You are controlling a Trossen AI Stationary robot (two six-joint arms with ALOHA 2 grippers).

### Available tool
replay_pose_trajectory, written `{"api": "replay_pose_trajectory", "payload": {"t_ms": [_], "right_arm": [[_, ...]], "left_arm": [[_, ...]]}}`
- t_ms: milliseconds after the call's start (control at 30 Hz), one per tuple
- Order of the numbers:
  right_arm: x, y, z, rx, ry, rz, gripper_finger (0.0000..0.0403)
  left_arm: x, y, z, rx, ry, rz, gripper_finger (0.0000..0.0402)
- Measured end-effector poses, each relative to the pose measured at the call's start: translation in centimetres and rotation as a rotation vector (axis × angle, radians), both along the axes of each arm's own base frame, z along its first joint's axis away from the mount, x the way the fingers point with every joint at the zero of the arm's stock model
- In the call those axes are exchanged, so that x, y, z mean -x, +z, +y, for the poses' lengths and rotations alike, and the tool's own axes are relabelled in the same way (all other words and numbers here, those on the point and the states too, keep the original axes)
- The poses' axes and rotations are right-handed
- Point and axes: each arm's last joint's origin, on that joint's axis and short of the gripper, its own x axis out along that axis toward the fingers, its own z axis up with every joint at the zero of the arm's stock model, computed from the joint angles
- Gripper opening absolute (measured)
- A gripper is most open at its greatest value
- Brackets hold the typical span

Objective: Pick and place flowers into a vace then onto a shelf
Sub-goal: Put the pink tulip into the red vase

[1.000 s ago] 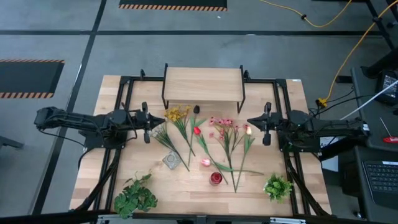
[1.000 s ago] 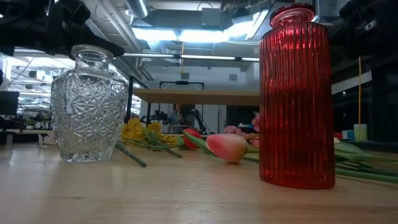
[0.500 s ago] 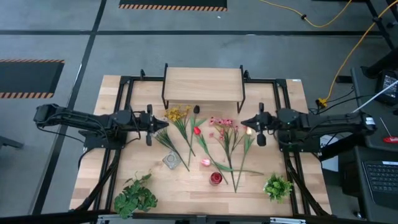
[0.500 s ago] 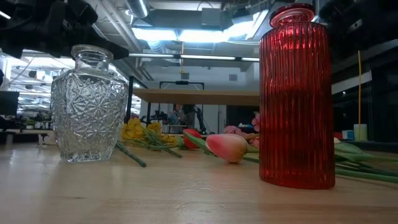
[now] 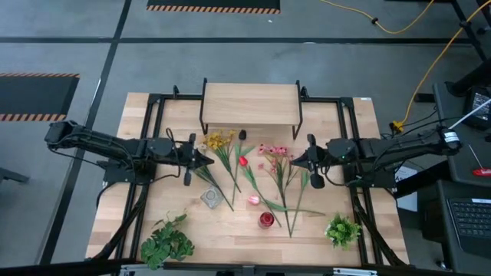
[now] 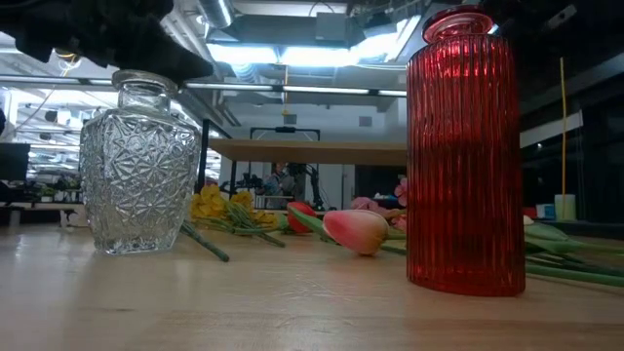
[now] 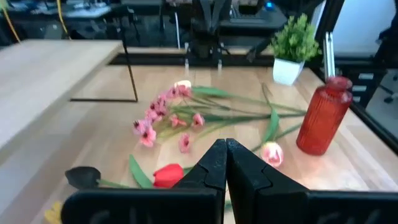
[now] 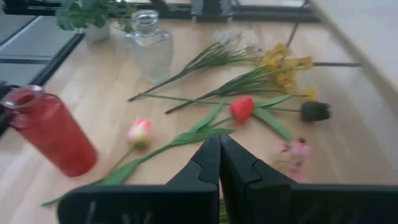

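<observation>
The flowers [image 5: 261, 172] lie flat on the table in front of the shelf [image 5: 250, 105], blossoms toward it: yellow ones [image 5: 219, 141], a red tulip [image 5: 243, 161], pink ones [image 5: 275, 151] and a pink tulip [image 5: 253, 200]. A clear glass vase [image 5: 212, 198] and a red ribbed vase [image 5: 266, 219] stand upright nearer the front edge. My left gripper [image 5: 209, 161] is shut, above the stems left of the flowers. My right gripper [image 5: 294, 161] is shut, above the flowers' right side. In both wrist views the fingers, left [image 7: 225, 152] and right [image 8: 219, 146], hold nothing.
Two leafy green plants stand at the near corners, one left [image 5: 167, 241] and one potted right [image 5: 342, 229]. Black frame rails [image 5: 153, 123] run along the table's sides and back. Bare wood lies between the vases and the front edge.
Both grippers have moved from the table's sides toward its middle, over the flowers, the right farther than the left, and both have tipped downward. The flowers and vases have not moved.
</observation>
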Motion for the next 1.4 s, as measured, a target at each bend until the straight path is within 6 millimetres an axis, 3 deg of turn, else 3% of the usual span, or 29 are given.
{"api": "replay_pose_trajectory", "payload": {"t_ms": [433, 933, 1300, 1400], "right_arm": [[-2.6, 1.6, 3.1, -0.028, 0.079, 0.253, 0.0004], [-4.1, 1.6, 6.6, -0.047, 0.078, 0.571, 0.0005], [-4.1, 1.6, 8.3, -0.141, 0.049, 0.576, 0.0007], [-4.6, 1.5, 8.5, -0.148, 0.057, 0.551, 0.0026]], "left_arm": [[-0.4, -0.3, 0.2, -0.024, 0.086, 0.011, 0.0003], [-0.4, -0.3, 0.4, -0.038, 0.146, 0.004, 0.0004], [-0.4, -0.2, 0.5, -0.089, 0.171, 0.004, 0.0004], [-0.4, -0.2, 0.5, -0.112, 0.166, 0.007, 0.0004]]}}
